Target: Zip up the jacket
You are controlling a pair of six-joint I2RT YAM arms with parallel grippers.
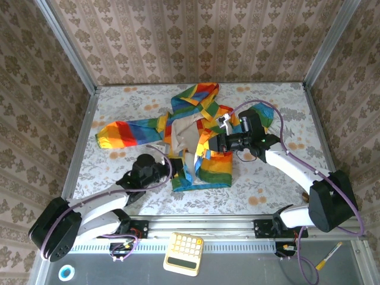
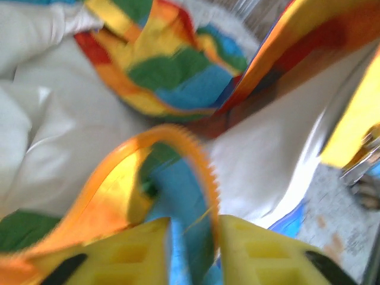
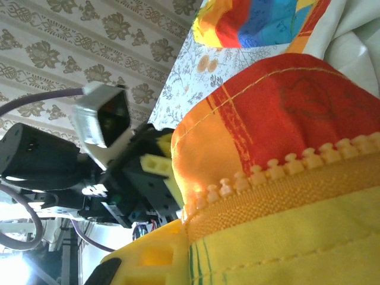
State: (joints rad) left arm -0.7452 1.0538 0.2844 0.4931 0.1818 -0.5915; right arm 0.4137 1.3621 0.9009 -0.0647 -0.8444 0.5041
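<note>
Jacket (image 1: 196, 133) lay near the middle of the surface (image 1: 267, 184). Its front was open with the beige lining up, and one sleeve was thrown out to the left. Zipper (image 3: 285, 172) was not joined: its two toothed edges sat apart.

Right pincer (image 3: 178, 243) was pressed together, pinching the jacket's front edge just beside the teeth and holding that edge lifted.

Left pincer (image 2: 193, 252) was at the lower hem with its fingers a little spread. The other toothed edge arched up and ran down between them. That view was blurred, but the fabric looked loose in the gap rather than clamped.

Step, as I judged it: gathering the two zipper edges, before any joining at the bottom. Where the slider sat I could not tell.

The next move called for a firm left hold low on its edge. The two bottom ends then had to come together flat and untwisted. The thin fabric could easily bunch or slip.
</note>
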